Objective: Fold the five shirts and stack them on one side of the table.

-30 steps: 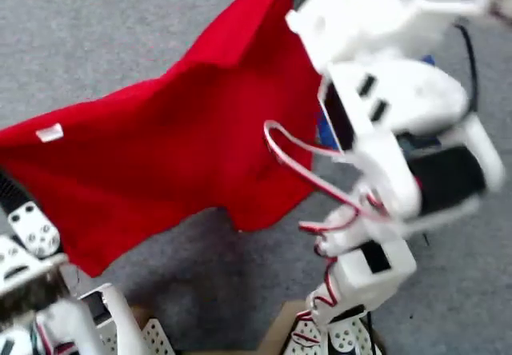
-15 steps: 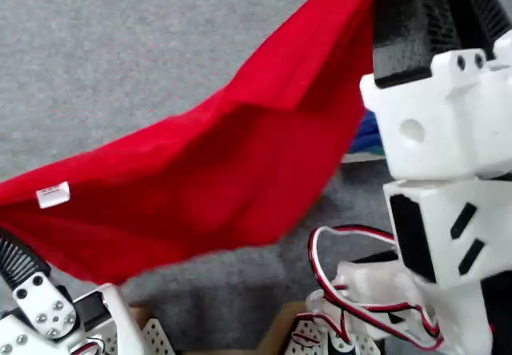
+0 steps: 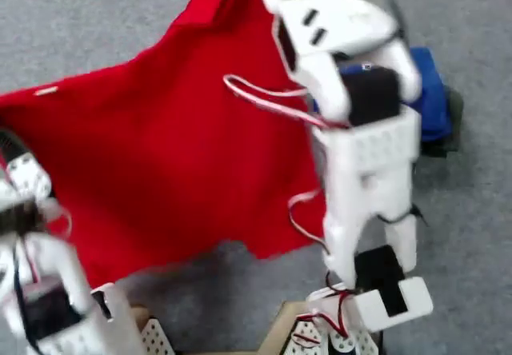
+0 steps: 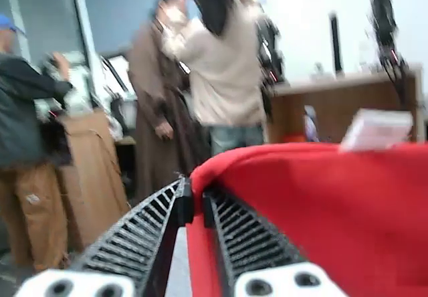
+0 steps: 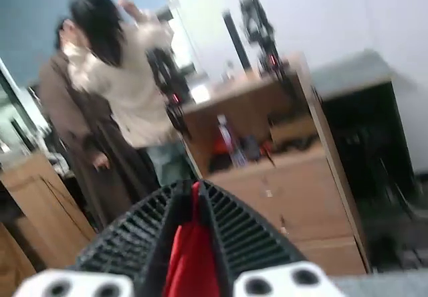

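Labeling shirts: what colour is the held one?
Red. The shirt shows best in the high view.

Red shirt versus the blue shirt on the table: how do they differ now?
The red shirt hangs spread wide, pinched by the left gripper and right gripper; the blue shirt lies compact on the table, ungripped. Red shows almost whole; blue is half hidden behind an arm.

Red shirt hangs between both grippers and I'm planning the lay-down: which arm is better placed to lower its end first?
Left, likely. The left gripper pinches the shirt over the near side of the table; the right gripper holds the other end raised, far across it.
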Robot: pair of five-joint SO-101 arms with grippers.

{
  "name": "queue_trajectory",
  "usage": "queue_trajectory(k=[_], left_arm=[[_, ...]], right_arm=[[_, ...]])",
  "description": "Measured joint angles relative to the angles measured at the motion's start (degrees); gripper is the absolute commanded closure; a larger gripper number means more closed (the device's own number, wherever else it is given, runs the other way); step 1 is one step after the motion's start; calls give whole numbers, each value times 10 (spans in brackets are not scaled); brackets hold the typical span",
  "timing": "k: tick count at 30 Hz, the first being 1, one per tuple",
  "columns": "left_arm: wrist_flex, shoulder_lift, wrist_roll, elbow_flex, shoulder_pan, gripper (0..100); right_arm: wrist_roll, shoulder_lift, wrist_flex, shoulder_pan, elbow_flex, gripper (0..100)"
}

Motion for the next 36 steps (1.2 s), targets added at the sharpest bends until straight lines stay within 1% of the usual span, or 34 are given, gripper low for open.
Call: queue_trajectory(k=[3, 5, 6, 11, 13, 15, 19, 23, 27, 31, 36], left_arm=[[-111, 120, -18, 11, 23, 971], [-169, 215, -21, -8, 24, 971], [-184, 264, -21, -30, 24, 971], [-187, 485, -21, -187, 25, 971], [-180, 554, -21, -254, 25, 971], [-171, 613, -21, -316, 25, 971], [-121, 693, -21, -398, 25, 971], [-66, 702, -25, -416, 25, 971], [-4, 704, -25, -418, 25, 971], [85, 704, -25, -418, 25, 971], [208, 680, -25, -418, 44, 971]], right_arm=[[0, 42, -106, 0, 100, 985], [1, 84, -144, 0, 114, 985], [1, 101, -153, 0, 114, 985], [1, 196, -165, 5, 54, 985], [1, 236, -159, 13, 3, 985], [1, 274, -132, 18, -62, 985], [1, 351, -48, 25, -204, 985], [1, 414, 40, 26, -338, 985], [1, 455, 151, 27, -447, 985], [1, 480, 248, 27, -531, 985], [1, 499, 339, 27, -578, 985]])
